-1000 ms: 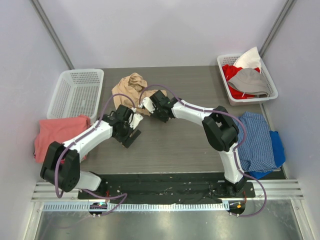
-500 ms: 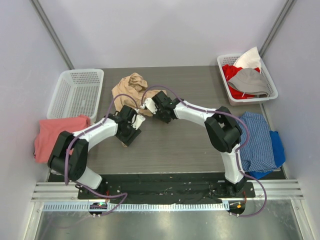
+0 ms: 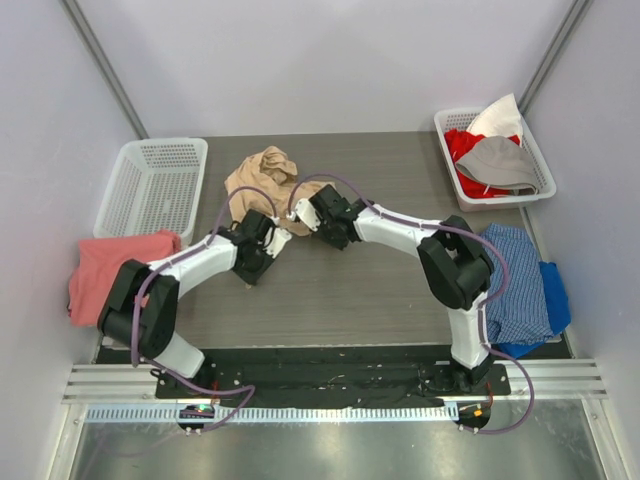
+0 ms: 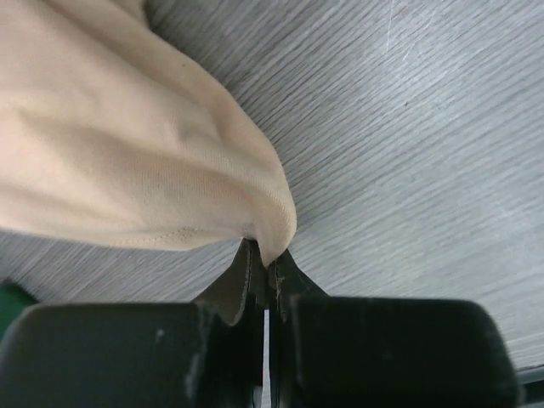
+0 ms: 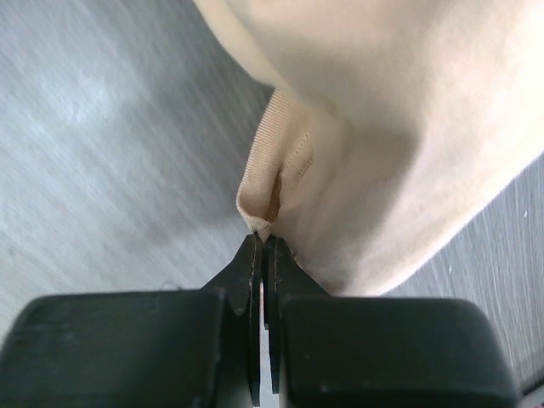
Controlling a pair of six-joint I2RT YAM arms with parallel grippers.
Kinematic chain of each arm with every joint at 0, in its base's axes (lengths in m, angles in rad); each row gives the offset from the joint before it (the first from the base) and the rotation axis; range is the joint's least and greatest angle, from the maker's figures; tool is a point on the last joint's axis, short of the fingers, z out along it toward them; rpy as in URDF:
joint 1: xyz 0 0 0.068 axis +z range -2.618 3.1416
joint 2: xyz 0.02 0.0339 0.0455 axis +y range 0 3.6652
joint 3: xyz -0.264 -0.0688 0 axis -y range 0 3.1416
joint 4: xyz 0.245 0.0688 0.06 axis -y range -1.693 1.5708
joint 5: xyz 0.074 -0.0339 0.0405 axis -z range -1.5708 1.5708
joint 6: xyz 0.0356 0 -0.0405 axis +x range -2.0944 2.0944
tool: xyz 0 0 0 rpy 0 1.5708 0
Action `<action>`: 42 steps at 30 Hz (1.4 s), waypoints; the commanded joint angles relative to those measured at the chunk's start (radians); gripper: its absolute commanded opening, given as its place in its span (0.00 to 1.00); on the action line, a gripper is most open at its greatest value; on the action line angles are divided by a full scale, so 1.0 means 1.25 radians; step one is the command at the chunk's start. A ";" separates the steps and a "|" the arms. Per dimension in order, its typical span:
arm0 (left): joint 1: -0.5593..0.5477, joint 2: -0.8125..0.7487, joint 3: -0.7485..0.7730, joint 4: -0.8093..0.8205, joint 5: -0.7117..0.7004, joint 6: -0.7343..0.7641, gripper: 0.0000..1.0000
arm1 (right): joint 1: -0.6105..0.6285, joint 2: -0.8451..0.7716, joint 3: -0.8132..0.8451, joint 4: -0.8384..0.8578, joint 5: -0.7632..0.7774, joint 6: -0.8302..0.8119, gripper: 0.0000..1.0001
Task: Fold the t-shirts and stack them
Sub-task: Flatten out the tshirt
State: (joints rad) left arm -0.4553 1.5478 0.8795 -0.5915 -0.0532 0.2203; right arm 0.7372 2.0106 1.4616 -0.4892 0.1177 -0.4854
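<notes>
**Top ext. view**
- Tan t-shirt point(image 3: 262, 175): crumpled heap, far-centre of table point(image 3: 350, 290). It sits between the white basket point(image 3: 155, 150) on the L and a second basket point(image 3: 447, 150) on the R, which holds red, grey and white cloth.
- Salmon-pink t-shirt point(image 3: 115, 265): at L table edge, well apart from the heap. Lies fairly flat; whether it is folded can't be told.
- Blue checked cloth point(image 3: 510, 280): R edge.
- Left gripper point(image 3: 278, 240) and right gripper point(image 3: 297, 213): both at the heap's near edge, close together. Jaw state not legible from this view.

**Left wrist view**
- Left gripper point(image 4: 265, 265): jaws pressed together on a small tuck of tan t-shirt point(image 4: 127, 153), at an edge w/ a stitch line. The rest of the cloth spreads up-left over the table.

**Right wrist view**
- Right gripper point(image 5: 263, 246): jaws pinching the ribbed collar point(image 5: 274, 161) of tan t-shirt point(image 5: 408, 102). Cloth bulk lies to the upper R.

**Step (est.)**
- Opening out the tan shirt ahead of folding.
- Both grips are taken, but the shirt is not yet spread and stacking has not begun.

**Next move (est.)**
- Draw the grippers a little further apart, with the heap still bunched at the far-centre of the table.
- One grip is on the collar and the other on a stitched edge, so the shirt may lie skewed; a regrip is probable.
- Both pinches are thin and could slip.

**Markings**
- No brand, label, print or writing legible in any view.
</notes>
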 commanded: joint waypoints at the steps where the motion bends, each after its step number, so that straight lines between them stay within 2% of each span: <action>1: 0.001 -0.104 0.068 -0.024 -0.031 0.011 0.00 | -0.003 -0.112 -0.039 -0.014 0.022 0.009 0.01; 7: 0.008 -0.227 0.184 -0.055 -0.133 0.049 0.00 | -0.031 -0.305 -0.110 -0.028 0.086 0.002 0.01; 12: 0.054 -0.245 0.262 -0.029 -0.189 0.081 0.00 | -0.101 -0.431 -0.085 -0.065 0.130 -0.023 0.01; 15: 0.093 -0.241 0.285 -0.007 -0.205 0.085 0.00 | -0.160 -0.465 -0.059 -0.079 0.143 -0.042 0.01; 20: 0.170 -0.203 0.330 0.019 -0.200 0.075 0.00 | -0.248 -0.488 -0.031 -0.085 0.144 -0.077 0.01; 24: 0.195 -0.163 0.364 0.028 -0.199 0.073 0.00 | -0.290 -0.497 -0.016 -0.086 0.135 -0.084 0.01; 33: 0.202 -0.035 0.457 0.028 -0.184 0.066 0.00 | -0.294 -0.464 0.060 -0.134 0.067 -0.050 0.01; 42: 0.202 -0.026 0.531 -0.027 -0.076 0.010 0.00 | -0.295 -0.415 0.036 -0.124 0.072 -0.057 0.01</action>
State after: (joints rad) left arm -0.2092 1.5436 1.4551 -0.6125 -0.2287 0.2749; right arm 0.3756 1.4548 1.4998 -0.6636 0.1944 -0.5541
